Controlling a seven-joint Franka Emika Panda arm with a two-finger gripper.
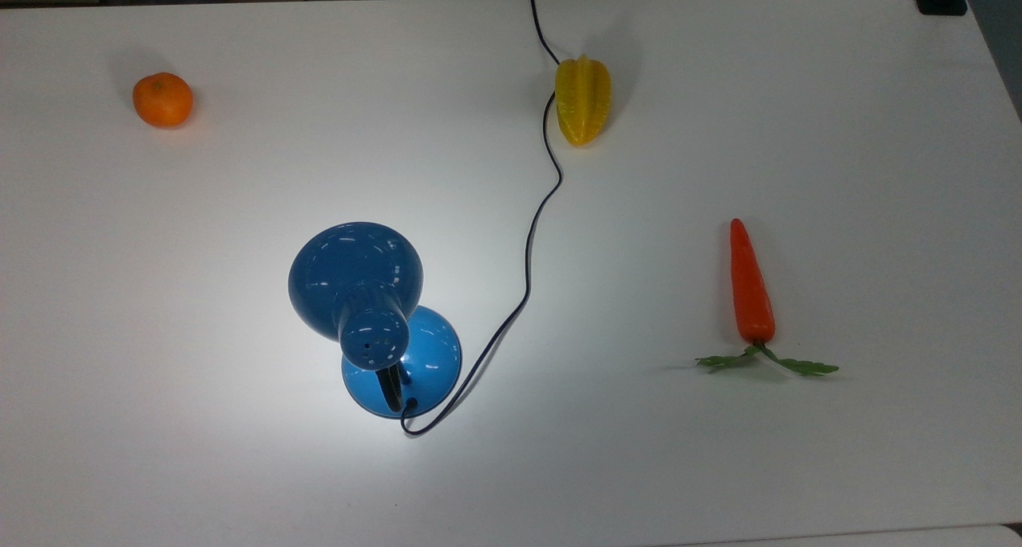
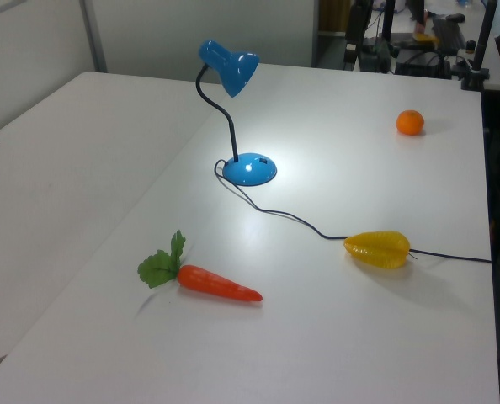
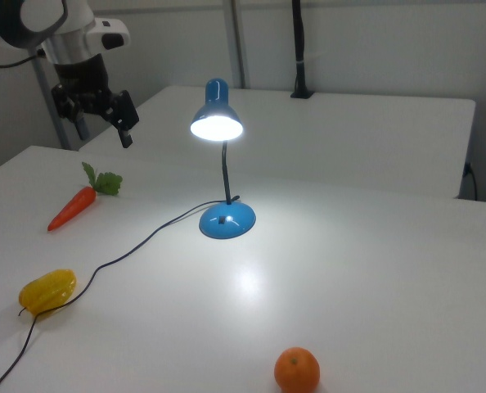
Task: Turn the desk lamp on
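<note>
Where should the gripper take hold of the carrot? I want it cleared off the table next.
Grip the carrot across its thick orange body near the leafy end, coming straight down from above. It lies flat on the table, with bare surface on both long sides, so fingers could likely straddle it there. The leaves look too thin to hold.

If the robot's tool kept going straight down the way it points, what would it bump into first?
Probably the white table, near the carrot. The tool hangs up high pointing downward, with nothing seen beneath it, though depth is hard to judge.
</note>
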